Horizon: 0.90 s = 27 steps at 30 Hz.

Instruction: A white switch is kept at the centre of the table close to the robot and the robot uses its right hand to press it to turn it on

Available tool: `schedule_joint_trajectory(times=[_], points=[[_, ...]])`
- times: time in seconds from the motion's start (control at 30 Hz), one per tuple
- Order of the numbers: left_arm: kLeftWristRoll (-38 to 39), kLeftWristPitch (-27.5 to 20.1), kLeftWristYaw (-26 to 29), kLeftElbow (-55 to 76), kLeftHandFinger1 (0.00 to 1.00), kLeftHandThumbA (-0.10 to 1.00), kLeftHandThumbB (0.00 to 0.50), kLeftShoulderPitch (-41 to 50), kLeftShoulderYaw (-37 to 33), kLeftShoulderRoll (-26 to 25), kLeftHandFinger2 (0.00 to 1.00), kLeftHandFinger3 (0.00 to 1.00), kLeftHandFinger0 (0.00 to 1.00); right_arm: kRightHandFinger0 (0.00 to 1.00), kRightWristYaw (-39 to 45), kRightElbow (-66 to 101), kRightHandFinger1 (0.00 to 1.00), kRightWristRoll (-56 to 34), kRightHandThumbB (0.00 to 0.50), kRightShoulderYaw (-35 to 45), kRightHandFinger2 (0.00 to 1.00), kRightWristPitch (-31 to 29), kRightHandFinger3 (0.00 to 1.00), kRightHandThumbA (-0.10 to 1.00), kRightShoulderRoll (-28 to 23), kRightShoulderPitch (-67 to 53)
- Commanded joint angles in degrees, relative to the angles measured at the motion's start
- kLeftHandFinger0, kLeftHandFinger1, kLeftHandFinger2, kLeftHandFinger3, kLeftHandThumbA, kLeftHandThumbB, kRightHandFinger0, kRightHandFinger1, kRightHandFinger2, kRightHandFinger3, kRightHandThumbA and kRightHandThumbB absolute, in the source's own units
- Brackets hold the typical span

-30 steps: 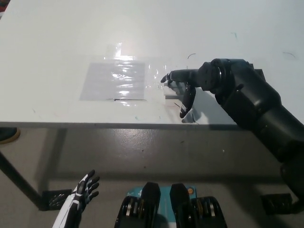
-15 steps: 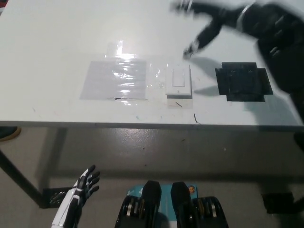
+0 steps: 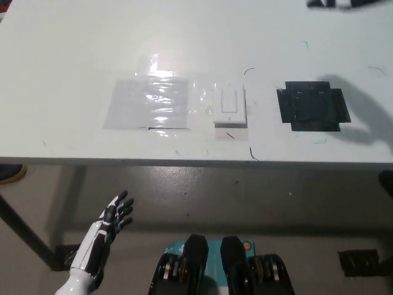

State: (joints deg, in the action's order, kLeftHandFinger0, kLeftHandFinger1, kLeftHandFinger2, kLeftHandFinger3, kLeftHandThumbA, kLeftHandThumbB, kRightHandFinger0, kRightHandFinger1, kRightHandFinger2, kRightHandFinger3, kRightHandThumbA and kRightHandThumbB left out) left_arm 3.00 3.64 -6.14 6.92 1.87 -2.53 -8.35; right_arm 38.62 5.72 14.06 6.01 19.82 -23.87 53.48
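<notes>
The right hand (image 3: 339, 3) is a blur at the top edge, its opening unclear. The switch (image 3: 229, 106) lies untouched on the bench (image 3: 73, 49), well below it. The left hand (image 3: 113, 215) hangs open below the bench.

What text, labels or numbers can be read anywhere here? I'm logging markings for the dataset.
None can be read.
The white switch shows no lettering.
The black patch and the glossy taped sheet on the table are blank.
The small pen marks on the table form no letters.
</notes>
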Motion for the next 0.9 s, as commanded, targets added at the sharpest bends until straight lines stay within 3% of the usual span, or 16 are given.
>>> schedule_joint_trajectory(times=[0.0, 0.1, 0.13, 0.17, 0.33, 0.43, 0.63, 0.67, 0.7, 0.77, 0.87], points=[[1.0, 1.2, -0.5, 2.5, 1.0, 1.0, 0.029, -4.2, 1.1, -0.5, 1.0, 1.0, 1.0, 1.0, -11.2, 42.1, 1.0, -27.0, 0.244, 19.0, 1.0, 7.1, 1.0, 1.0, 0.2, -15.8], [0.9, 1.1, -0.5, 2.6, 1.0, 1.0, 0.016, -4.2, 1.0, -0.4, 1.0, 1.0, 1.0, 1.0, -13.0, 46.4, 1.0, -33.4, 0.224, 22.6, 1.0, 6.1, 1.0, 1.0, 2.9, -23.1], [1.0, 1.0, -0.4, 2.7, 1.0, 1.0, 0.02, -4.2, 1.1, -0.4, 1.0, 1.0, 1.0, 1.0, -14.6, 47.0, 1.0, -35.9, 0.27, 23.0, 1.0, 5.2, 1.0, 1.0, 4.5, -26.0], [1.1, 0.8, -0.5, 2.7, 1.0, 1.0, 0.021, -4.2, 1.1, -0.4, 1.0, 1.0, 1.0, 1.0, -16.0, 47.8, 1.0, -38.1, 0.283, 23.3, 1.0, 5.0, 1.0, 1.0, 5.8, -28.4], [1.0, 0.9, -0.1, 3.1, 1.0, 1.0, 0.031, -4.4, 1.4, 0.0, 1.0, 1.0, 1.0, 1.0, -15.2, 44.9, 1.0, -43.4, 0.222, 22.4, 1.0, -4.3, 1.0, 1.0, 10.8, -40.6], [0.4, 0.4, 0.3, 3.0, 1.0, 1.0, 0.023, -4.4, 1.4, 0.1, 1.0, 1.0, 1.0, 1.0, -13.3, 41.0, 1.0, -37.9, 0.185, 20.3, 1.0, -8.0, 1.0, 1.0, 15.9, -46.8], [0.8, 0.7, 0.1, 3.7, 1.0, 1.0, 0.031, -3.4, 1.2, 0.3, 1.0, 1.0, 1.0, 1.0, -12.2, 31.9, 1.0, -29.9, 0.21, 17.2, 1.0, -11.1, 1.0, 1.0, 22.5, -53.5], [0.9, 0.2, 0.0, 3.5, 1.0, 1.0, 0.044, -3.3, 1.2, 0.3, 1.0, 1.0, 1.0, 1.0, -12.0, 26.2, 1.0, -27.0, 0.158, 16.1, 1.0, -14.5, 1.0, 1.0, 23.5, -53.8], [0.9, 0.1, -0.1, 3.4, 1.0, 1.0, 0.045, -3.4, 1.2, 0.3, 1.0, 1.0, 1.0, 1.0, -12.2, 24.5, 1.0, -26.2, 0.156, 15.8, 1.0, -14.9, 1.0, 1.0, 23.9, -53.9], [0.8, 0.0, -0.1, 3.5, 1.0, 1.0, 0.054, -2.7, 1.1, 0.3, 1.0, 1.0, 1.0, 1.0, -12.4, 19.7, 1.0, -24.4, 0.109, 14.5, 1.0, -17.0, 1.0, 0.98, 24.9, -54.2], [0.8, -0.3, -0.4, 3.3, 1.0, 1.0, 0.033, -2.1, 0.8, 0.3, 1.0, 1.0, 1.0, 1.0, -14.3, 12.7, 1.0, -20.1, 0.101, 12.8, 1.0, -20.6, 1.0, 0.94, 26.0, -54.7]])
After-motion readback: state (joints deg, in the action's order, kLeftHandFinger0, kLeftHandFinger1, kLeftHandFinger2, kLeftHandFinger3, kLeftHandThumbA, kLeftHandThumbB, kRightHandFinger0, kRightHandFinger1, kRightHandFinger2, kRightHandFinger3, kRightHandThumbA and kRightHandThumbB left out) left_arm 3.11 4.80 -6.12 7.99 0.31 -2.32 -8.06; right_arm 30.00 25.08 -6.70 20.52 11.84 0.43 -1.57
